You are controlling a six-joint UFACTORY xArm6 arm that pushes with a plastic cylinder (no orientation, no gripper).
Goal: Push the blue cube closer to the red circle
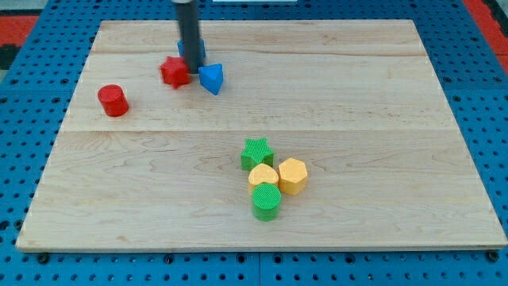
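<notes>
A: Where is the blue cube [193, 49]?

B: Behind my tip [191, 71], right of the red circle [113, 101]; red star [175, 72] between.

A: Step?

B: Lining up, it seems. No fingers, just a rod. The next push must go leftward.

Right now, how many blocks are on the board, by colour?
Red: 2, red cylinder, red star
Blue: 2, blue cube behind my tip, blue triangular block
Green: 2, green star, green cylinder
Yellow: 2, yellow heart, yellow hexagon
Total: 8
</notes>
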